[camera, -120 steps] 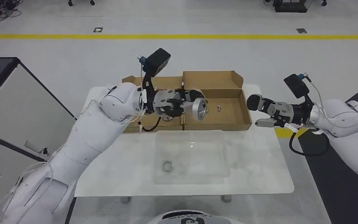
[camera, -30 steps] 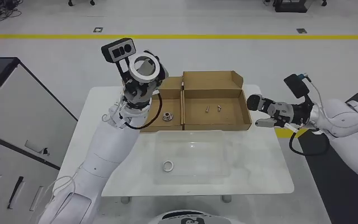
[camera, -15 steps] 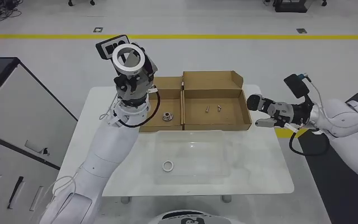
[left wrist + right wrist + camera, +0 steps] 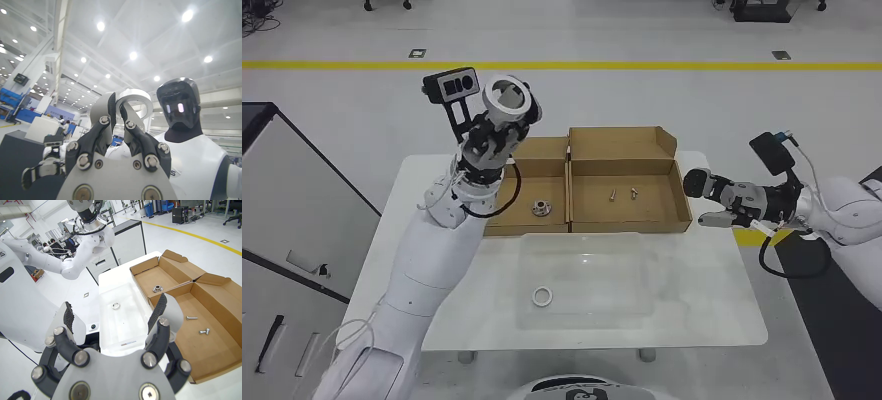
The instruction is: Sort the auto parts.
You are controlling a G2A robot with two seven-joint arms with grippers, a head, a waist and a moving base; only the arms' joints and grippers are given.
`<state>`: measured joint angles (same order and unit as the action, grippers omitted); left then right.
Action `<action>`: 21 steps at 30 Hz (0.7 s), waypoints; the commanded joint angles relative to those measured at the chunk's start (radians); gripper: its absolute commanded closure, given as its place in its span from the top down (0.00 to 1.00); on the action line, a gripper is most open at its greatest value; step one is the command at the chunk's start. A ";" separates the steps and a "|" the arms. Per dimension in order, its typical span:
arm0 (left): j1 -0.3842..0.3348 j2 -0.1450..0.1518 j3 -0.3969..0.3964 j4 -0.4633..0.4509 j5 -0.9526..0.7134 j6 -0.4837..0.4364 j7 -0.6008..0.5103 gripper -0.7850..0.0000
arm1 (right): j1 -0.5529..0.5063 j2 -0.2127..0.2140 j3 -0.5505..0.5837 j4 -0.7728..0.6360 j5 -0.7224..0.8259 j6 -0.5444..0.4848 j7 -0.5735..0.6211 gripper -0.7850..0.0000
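Jaws of the left gripper pinch a silver metal ring by its rim, held high over the far left part of the white bench. The right gripper hangs beside the bench's right edge, jaws spread wide.

The left claw pinches the wall of a silver ring, under ceiling lights

L pincer hides part of ring rim.
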<state>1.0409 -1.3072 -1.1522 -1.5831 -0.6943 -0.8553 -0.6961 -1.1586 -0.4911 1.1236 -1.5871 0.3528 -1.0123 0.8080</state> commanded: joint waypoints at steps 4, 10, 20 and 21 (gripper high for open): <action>0.011 0.000 -0.019 0.015 0.164 0.068 0.084 0.00 | 0.000 0.000 0.000 0.000 0.000 0.000 0.000 1.00; 0.012 0.001 -0.036 0.032 0.361 0.163 0.158 0.00 | 0.000 0.000 0.000 0.000 0.000 0.000 0.000 1.00; -0.005 0.020 -0.068 0.047 0.677 0.354 0.116 0.00 | 0.000 0.000 0.000 0.000 0.000 0.000 0.000 1.00; -0.008 0.022 -0.067 0.048 0.706 0.367 0.108 0.00 | 0.000 0.000 0.000 0.000 0.000 0.000 0.000 1.00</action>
<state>1.0356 -1.2870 -1.2193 -1.5362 -0.0232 -0.5043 -0.5813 -1.1586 -0.4911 1.1236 -1.5871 0.3528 -1.0123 0.8080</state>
